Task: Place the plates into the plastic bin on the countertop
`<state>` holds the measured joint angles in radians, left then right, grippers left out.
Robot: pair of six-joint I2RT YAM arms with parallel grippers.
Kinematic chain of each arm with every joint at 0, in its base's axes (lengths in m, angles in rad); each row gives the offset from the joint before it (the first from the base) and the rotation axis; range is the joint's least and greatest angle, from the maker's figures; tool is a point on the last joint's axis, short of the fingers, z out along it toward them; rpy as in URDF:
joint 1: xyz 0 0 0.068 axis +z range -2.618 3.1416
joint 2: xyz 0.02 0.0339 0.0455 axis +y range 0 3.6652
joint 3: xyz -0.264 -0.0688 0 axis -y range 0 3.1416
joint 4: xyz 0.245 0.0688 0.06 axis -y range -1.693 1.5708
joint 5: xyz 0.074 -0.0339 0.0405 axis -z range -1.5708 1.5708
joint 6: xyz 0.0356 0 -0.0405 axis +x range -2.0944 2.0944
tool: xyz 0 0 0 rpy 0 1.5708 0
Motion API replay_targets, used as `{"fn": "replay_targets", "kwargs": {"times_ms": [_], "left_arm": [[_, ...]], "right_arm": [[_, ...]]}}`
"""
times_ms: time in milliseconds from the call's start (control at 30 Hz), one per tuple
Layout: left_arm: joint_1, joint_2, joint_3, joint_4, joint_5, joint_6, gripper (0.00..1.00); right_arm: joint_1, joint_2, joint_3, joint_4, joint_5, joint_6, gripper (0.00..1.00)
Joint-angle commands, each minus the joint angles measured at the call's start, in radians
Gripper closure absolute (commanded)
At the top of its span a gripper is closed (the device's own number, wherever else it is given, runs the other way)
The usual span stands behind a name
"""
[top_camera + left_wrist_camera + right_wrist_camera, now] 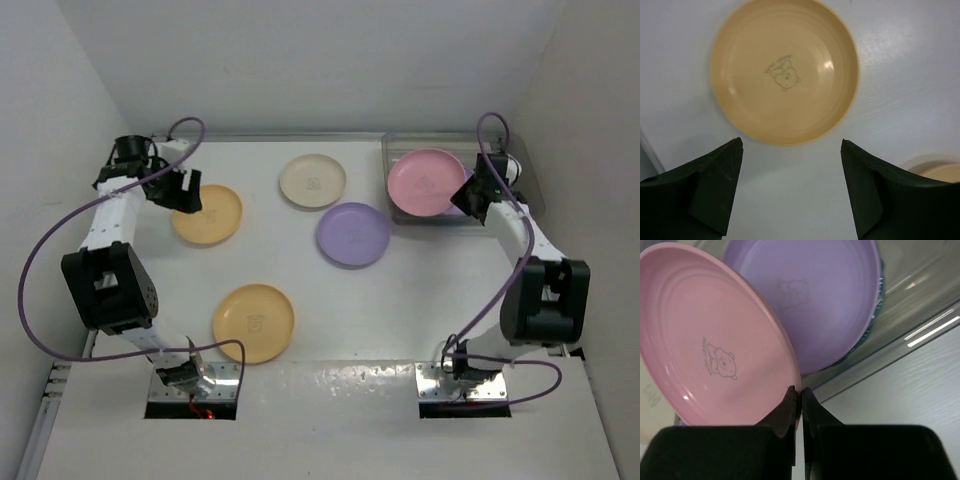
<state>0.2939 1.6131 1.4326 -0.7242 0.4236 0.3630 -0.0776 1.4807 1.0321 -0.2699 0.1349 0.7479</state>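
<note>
The white table [400, 320] is seen from above, with four plates left to clear and the clear plastic bin [430, 140] set in its far right corner. The left arm [110, 285] is stretched up the left edge and the right arm [545, 290] is stretched up the right edge to the bin.

A pink plate [705, 340] is tilted across the bin's left part, its raised edge toward the right arm, with a lavender plate [815, 290] lying in the bin behind it. On the open table, a second lavender plate [353, 234] and a cream plate [312, 181] lie near the middle, and one yellow-orange plate [253, 322] lies toward the near edge.

The right end effector [799, 390] is pressed together at the pink plate's rim. Whether the rim is nipped between the fingers cannot be told.

The left end effector [791, 147] is held wide apart and pointed down by the far left corner. The far yellow-orange plate [785, 70] lies flat just ahead of its fingertips, untouched. Being round, it offers no preferred axis, so any rim point would likely serve. The left arm is judged the nearer one for both yellow-orange plates, though the bin lies across the table from it.
</note>
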Motion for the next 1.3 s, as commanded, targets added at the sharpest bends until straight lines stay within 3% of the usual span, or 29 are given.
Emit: {"fn": "replay_targets", "kwargs": {"times_ms": [0,167,467,833,900,933,1033,1133,1267], "left_arm": [[-0.099,0.021,-0.058,-0.018,-0.051,0.113,0.19],[-0.110,0.062,-0.046,-0.018,-0.049,0.100,0.19],[-0.110,0.100,-0.017,-0.029,-0.025,0.091,0.19],[-0.110,0.110,-0.008,-0.029,-0.034,0.091,0.18],[-0.110,0.110,-0.008,-0.038,-0.043,0.100,0.18],[-0.110,0.110,-0.008,-0.038,-0.043,0.100,0.18],[-0.110,0.110,-0.008,-0.038,-0.043,0.100,0.18],[-0.110,0.110,-0.008,-0.038,-0.043,0.100,0.18],[-0.110,0.110,-0.008,-0.038,-0.043,0.109,0.18]], "right_arm": [[-0.051,0.074,0.092,0.078,0.057,0.079,1.00],[-0.119,0.196,0.198,0.081,0.011,0.079,1.00],[-0.201,0.288,0.220,0.090,-0.014,0.140,1.00],[-0.195,0.368,0.270,0.050,-0.047,0.117,0.99],[-0.194,0.381,0.283,0.017,-0.044,0.113,0.91],[-0.195,0.386,0.298,0.005,-0.025,0.111,0.72],[-0.192,0.394,0.309,-0.037,-0.008,0.081,0.41],[-0.176,0.394,0.342,-0.094,0.031,0.008,0.27],[-0.127,0.365,0.376,-0.164,0.095,-0.123,0.23]]}}
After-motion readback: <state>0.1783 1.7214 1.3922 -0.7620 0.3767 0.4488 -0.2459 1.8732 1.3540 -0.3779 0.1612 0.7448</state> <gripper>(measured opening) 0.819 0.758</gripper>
